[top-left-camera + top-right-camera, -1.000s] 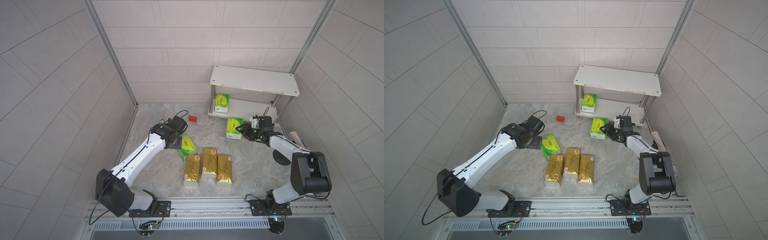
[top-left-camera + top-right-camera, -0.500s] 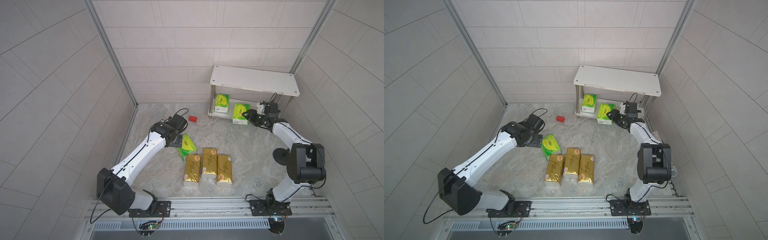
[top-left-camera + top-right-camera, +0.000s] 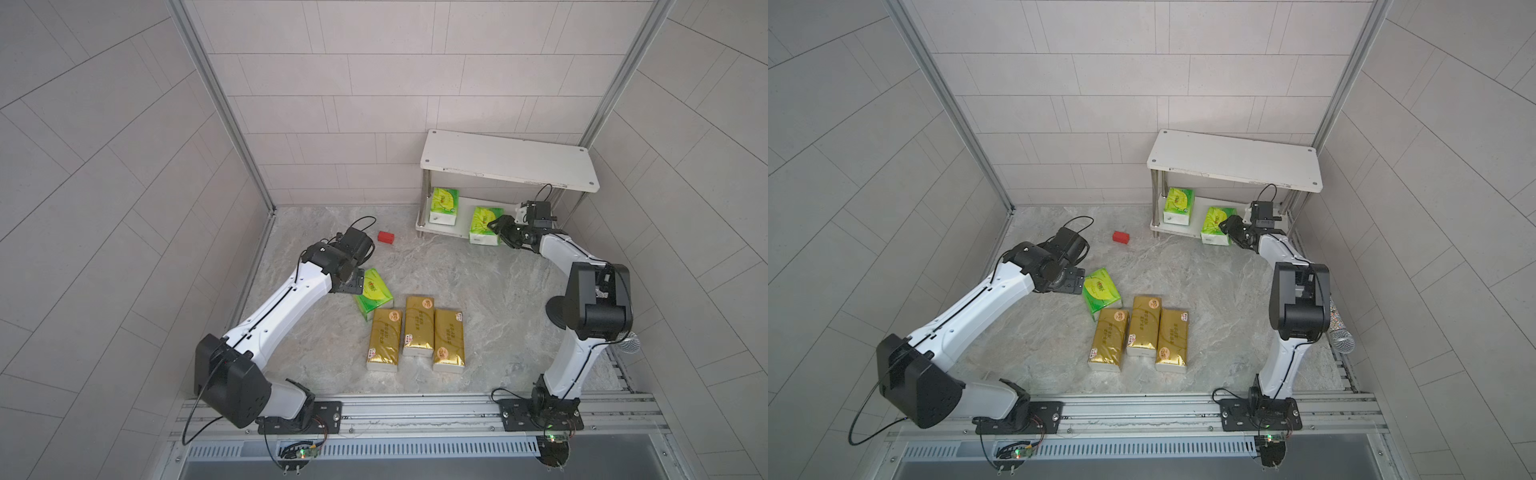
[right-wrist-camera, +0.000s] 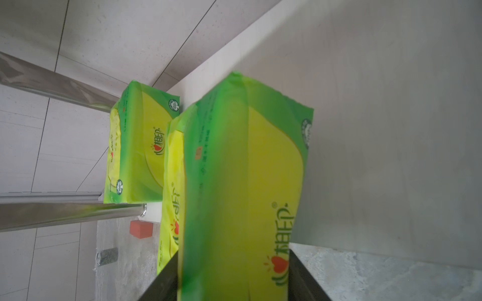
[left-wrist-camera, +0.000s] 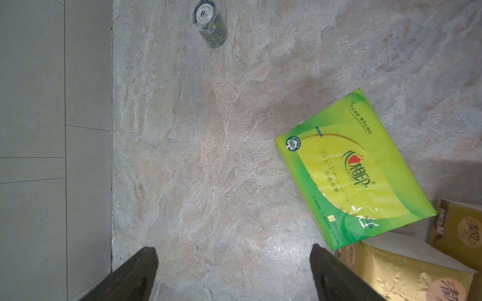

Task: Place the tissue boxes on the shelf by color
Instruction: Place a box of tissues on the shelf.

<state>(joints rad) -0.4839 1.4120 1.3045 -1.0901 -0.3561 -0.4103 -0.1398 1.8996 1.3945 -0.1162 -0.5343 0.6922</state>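
**Q:** Right gripper, what is it doing?

**R:** It is clamped on a green-yellow tissue pack, one finger on each broad face; in both top views that pack is at the front of the shelf's lower tier.

**Q:** What does the shelf hold?

**R:** On the lower tier there is a second green pack, by the corner post nearest the red block; a strip of white board shows between it and the gripped one.

**Q:** And on the floor?

**R:** A third green pack lies flat, just beside three gold packs that are laid side by side; the left gripper hovers next to it, jaws wide apart, holding nothing.

**Q:** What has changed?

**R:** A second ago the gripped pack was in front of the shelf, short of its lower board; half a second ago it had reached the lower tier, and it has barely shifted since; the left arm and the floor packs are much as they were.

**Q:** Anything unclear?

**R:** Whether the gripped pack rests on the board I cannot tell; its near end is blurred in the right wrist view; the top board hides the back of the lower tier; a small dark cylinder lies on the floor, and I cannot make out what it is; a microphone is partly hidden behind the right arm.
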